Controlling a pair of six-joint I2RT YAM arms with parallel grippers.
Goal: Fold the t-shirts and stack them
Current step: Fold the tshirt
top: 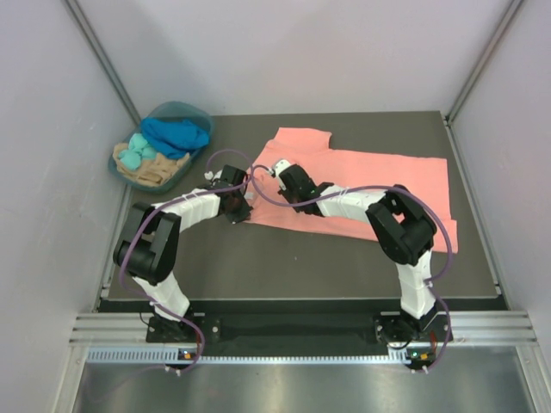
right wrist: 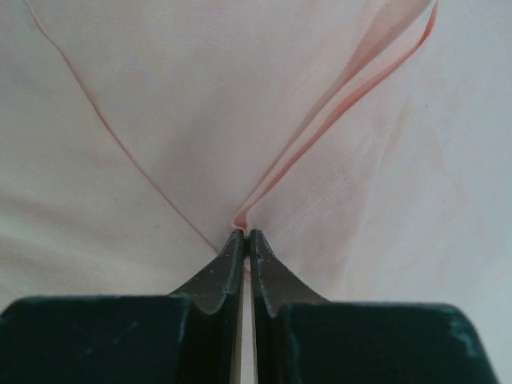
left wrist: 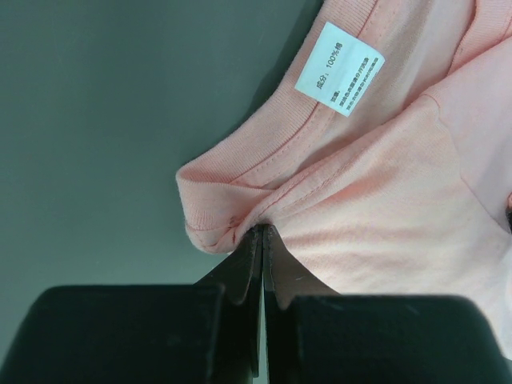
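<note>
Scene: a salmon-pink t-shirt [top: 379,185] lies spread on the dark table [top: 301,267], reaching from the middle toward the right edge, with one sleeve pointing at the far edge.
Left gripper [left wrist: 262,232]: clenched on the ribbed neck hem at the shirt's left end, just below the white care label [left wrist: 339,68]. The cloth bunches into a small fold at the tips.
Right gripper [right wrist: 244,236]: pinched tight on a raised pleat of the same shirt, a little further in from that end. Creases fan away from the closed tips.
Waiting pile: a royal blue shirt [top: 176,133], a turquoise shirt [top: 133,157] and a tan shirt [top: 155,172] sit crumpled in the round teal basket [top: 203,118] at the table's far-left corner.
Done: one shirt is out of the basket, laid mostly flat and gripped at two points.
Left to do: by the look of it, nearly everything. Only the near side of the pink shirt is folded over and no stack has been started anywhere on the table. The three shirts in the basket have yet to be laid out.
Stage: likely just past the opening fold of the first shirt.
</note>
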